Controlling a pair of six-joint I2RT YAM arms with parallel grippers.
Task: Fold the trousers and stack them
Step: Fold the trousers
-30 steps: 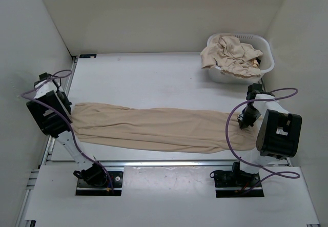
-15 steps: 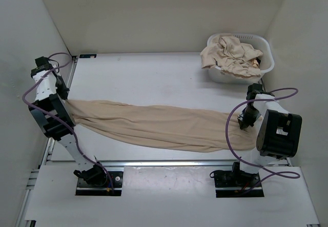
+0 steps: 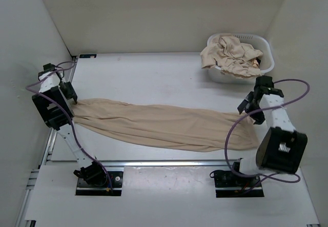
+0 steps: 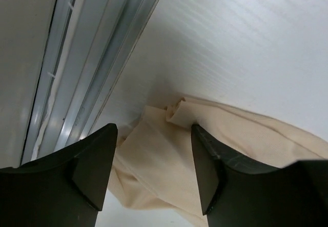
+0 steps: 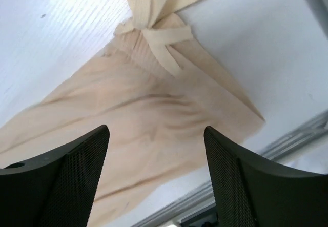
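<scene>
Trousers [image 3: 164, 127] flat along near edge of desk [image 3: 154, 78], left to right. Left pincer [image 4: 154, 130] wide, empty, over leg end. Right pincer [image 5: 156, 130] wide, empty, over waist end. I judge spreading done. Next: grip one end, fold across.

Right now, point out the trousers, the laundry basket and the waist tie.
trousers [image 3: 164, 127], top external view, middle of the laid-out legs.
laundry basket [image 3: 230, 77], top external view, its white front wall.
waist tie [image 5: 166, 32], right wrist view, flat strip beside the knot.
</scene>
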